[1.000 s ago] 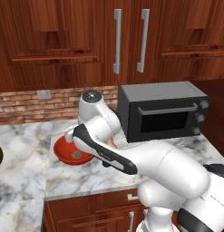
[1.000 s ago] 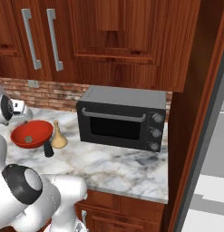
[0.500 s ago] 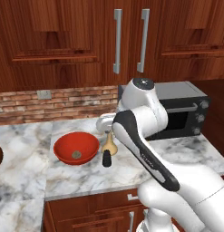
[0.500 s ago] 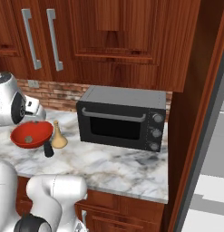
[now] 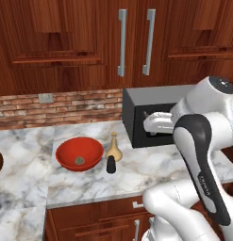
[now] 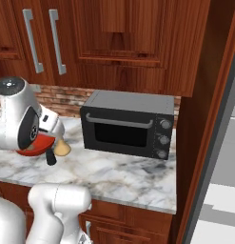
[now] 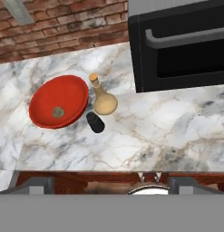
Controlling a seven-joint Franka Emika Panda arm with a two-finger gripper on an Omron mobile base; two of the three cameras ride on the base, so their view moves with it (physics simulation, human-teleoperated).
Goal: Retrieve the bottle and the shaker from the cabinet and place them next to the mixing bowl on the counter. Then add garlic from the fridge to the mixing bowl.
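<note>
- The counter (image 5: 151, 176) is white stone with grey lines, and it has brown wood fronts below.
- The gripper (image 5: 154, 123) hangs up in the air, in front of the black oven (image 5: 139, 115). Its jaws are spread wide apart and nothing is in them.
- The hand view looks down on the counter (image 7: 145, 131) from well above.
- The shaker (image 5: 111, 164) is small and black. It stands on the counter, nearest the front edge.
- The shaker (image 7: 95, 122) stands just beside the bottle (image 7: 103, 99), and it is just beside the bowl too.
- The bottle (image 5: 113, 149) is tan, with a fat round bottom and a thin neck. It stands up straight, just behind the shaker.
- The mixing bowl (image 5: 92, 149) is red and wide. It sits to the left of the bottle, very close to it.
- The garlic (image 5: 79, 161) is a small grey lump. It lies inside the bowl, near the middle.
- In the hand view the garlic (image 7: 58, 111) rests on the bottom of the mixing bowl (image 7: 72, 95).
- The black oven (image 6: 128, 125) sits on the counter, to the right of the bottle.
- A brick wall (image 5: 80, 104) runs behind the counter.
- Brown wood doors (image 5: 89, 42) with silver handles hang above the bricks.
</note>
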